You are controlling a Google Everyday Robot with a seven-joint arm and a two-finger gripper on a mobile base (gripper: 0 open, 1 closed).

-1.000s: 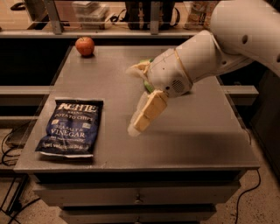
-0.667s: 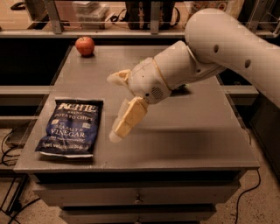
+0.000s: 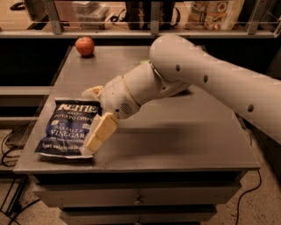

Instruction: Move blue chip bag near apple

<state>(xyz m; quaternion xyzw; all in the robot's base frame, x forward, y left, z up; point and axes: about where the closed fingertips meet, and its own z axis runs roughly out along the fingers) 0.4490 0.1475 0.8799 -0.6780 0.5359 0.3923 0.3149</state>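
The blue chip bag (image 3: 66, 127) lies flat at the front left of the grey table (image 3: 184, 140), white lettering facing up. The apple (image 3: 84, 45) sits at the far left corner of the table, well apart from the bag. My gripper (image 3: 88, 119) is open at the bag's right edge. One finger (image 3: 100, 132) rests over the bag's lower right part, and the other finger (image 3: 91, 92) is by its upper right corner. The bag lies between them, not lifted. The white arm (image 3: 197, 74) reaches in from the right.
A rail and shelf (image 3: 153, 31) run behind the table, carrying a printed bag (image 3: 213, 13) and other items. The table's front edge is just below the chip bag. Drawers (image 3: 136, 195) sit under the tabletop. Cables lie on the floor at left.
My gripper has moved left and down from the table's middle to the chip bag's right edge, with the fingers still spread. The bag and apple have not moved.
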